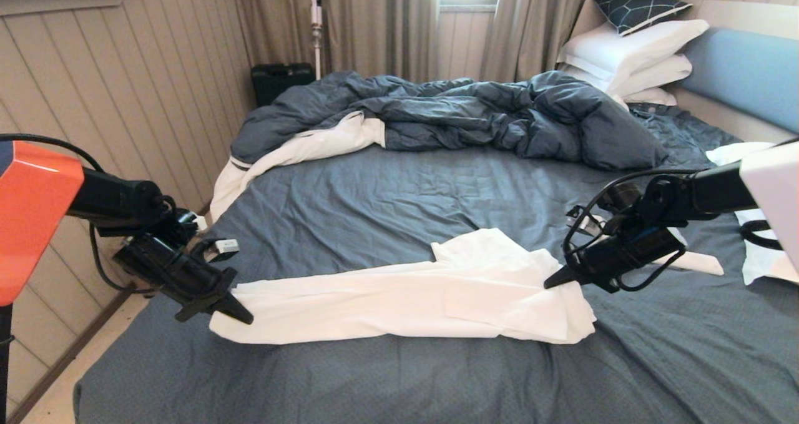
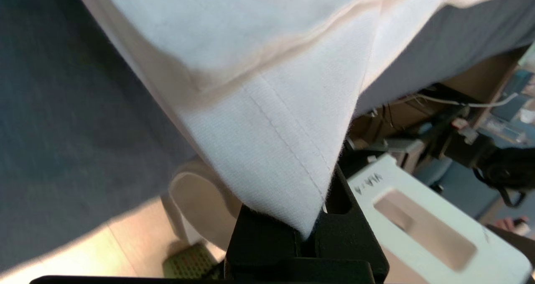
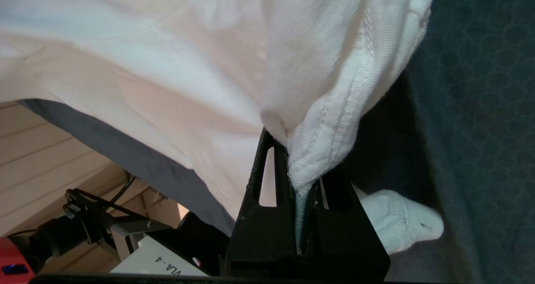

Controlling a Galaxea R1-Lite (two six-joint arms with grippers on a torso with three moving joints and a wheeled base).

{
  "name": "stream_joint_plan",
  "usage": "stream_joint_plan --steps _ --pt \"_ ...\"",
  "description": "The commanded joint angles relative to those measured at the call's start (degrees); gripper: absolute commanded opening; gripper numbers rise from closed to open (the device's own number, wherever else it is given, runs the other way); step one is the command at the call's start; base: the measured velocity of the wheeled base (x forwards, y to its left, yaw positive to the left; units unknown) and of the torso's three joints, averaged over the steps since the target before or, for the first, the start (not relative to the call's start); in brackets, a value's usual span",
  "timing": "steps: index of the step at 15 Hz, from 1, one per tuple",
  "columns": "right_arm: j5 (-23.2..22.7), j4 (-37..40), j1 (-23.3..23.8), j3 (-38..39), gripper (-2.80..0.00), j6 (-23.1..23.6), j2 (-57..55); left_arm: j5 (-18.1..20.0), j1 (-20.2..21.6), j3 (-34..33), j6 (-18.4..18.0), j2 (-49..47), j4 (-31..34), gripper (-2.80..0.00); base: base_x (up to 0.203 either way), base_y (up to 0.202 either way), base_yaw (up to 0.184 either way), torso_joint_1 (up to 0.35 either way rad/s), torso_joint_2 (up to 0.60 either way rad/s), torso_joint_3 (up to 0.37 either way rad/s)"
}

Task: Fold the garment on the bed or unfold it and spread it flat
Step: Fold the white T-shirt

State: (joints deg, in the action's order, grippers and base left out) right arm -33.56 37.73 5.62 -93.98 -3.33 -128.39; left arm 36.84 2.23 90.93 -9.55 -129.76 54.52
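Note:
The garment [image 1: 399, 296], a white T-shirt, lies stretched in a long folded band across the near part of the bed [image 1: 387, 187]. My left gripper [image 1: 240, 313] is shut on its left hem corner [image 2: 288, 158]; the stitched hem runs into the closed jaws. My right gripper [image 1: 552, 282] is shut on the bunched ribbed edge [image 3: 330, 133] at the shirt's right end. The chest print is hidden.
A rumpled dark-blue duvet [image 1: 449, 115] with white lining lies across the far half of the bed. White pillows [image 1: 630, 55] are stacked at the headboard [image 1: 743, 74]. More white cloth [image 1: 758, 249] lies at the right edge. A wooden wall [image 1: 112, 99] runs along the left side.

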Motion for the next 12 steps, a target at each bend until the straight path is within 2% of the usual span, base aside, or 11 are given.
stream_joint_plan --steps 1,4,8,12 --pt "-0.2 0.3 0.1 1.2 -2.8 0.1 2.0 0.0 0.2 0.0 -0.4 1.5 2.1 -2.8 0.0 0.0 0.0 0.0 0.0 0.0" --pt "-0.2 4.2 0.0 2.1 -2.8 0.8 3.9 -0.4 0.3 -0.1 -2.2 3.4 5.8 -2.8 0.0 0.0 0.0 0.0 0.0 0.0" --pt "-0.3 10.5 0.1 2.0 -2.8 4.6 4.4 -0.3 0.3 -0.1 -5.2 4.3 11.4 -2.8 0.0 0.0 0.0 0.0 0.0 0.0" --pt "-0.2 13.0 0.3 2.2 -2.8 6.0 5.7 -0.6 0.3 -0.1 -5.9 5.8 12.4 -2.8 0.0 0.0 0.0 0.0 0.0 0.0"
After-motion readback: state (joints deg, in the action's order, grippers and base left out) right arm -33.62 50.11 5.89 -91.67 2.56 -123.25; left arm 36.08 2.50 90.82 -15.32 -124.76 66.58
